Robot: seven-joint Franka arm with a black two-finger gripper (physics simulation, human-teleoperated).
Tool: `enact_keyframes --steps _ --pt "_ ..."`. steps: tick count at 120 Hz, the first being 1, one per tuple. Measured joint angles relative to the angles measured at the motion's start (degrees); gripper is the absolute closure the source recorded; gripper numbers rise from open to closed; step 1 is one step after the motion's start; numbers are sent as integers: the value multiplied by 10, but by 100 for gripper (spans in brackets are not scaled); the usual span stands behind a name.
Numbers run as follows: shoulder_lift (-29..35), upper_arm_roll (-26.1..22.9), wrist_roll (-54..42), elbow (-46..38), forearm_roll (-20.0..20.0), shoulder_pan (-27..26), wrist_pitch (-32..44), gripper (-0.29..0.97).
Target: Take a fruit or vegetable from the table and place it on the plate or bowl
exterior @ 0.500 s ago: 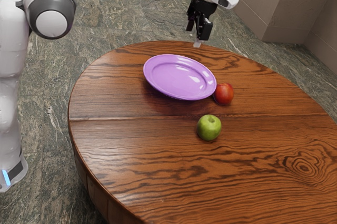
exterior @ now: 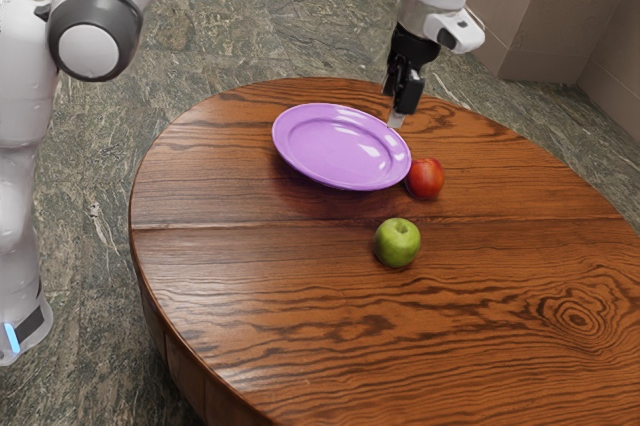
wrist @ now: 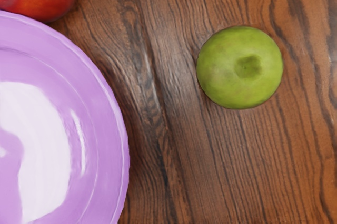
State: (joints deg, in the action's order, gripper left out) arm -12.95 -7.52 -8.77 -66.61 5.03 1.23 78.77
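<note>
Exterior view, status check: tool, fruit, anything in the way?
Tool empty, hovering by plate far rim. Both on table: green apple apart, red apple beside plate. Plate bare, nothing blocking either fruit.

No readable text, label, number or sign anywhere.

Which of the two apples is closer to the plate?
The round red apple, right beside the rim of the shiny purple plate. The green apple lies well clear of it on the wooden table.
</note>
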Motion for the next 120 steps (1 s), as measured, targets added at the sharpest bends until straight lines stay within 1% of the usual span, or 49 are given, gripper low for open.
enact_keyframes --steps 5,14,20,39,47,61,69,74,81,99,120 --pt "-4 -16 -16 -24 -7 -1 5 0" --pt "2 -45 -53 -94 -16 -1 29 0" --pt "5 -56 -78 -126 -19 -2 46 0" --pt "14 -78 -149 -167 -28 0 84 0" --pt "26 -83 -180 -202 -43 1 104 0" --pt "55 -85 -228 -243 -59 2 137 0" --pt "83 -83 -252 -273 -64 3 153 0" --pt "103 -74 -265 -295 -67 -2 166 0" --pt "114 -62 -284 -307 -70 -8 182 0" --pt "113 -42 -327 -314 -73 -7 215 0" --pt "77 -38 -372 -306 -89 26 241 0"
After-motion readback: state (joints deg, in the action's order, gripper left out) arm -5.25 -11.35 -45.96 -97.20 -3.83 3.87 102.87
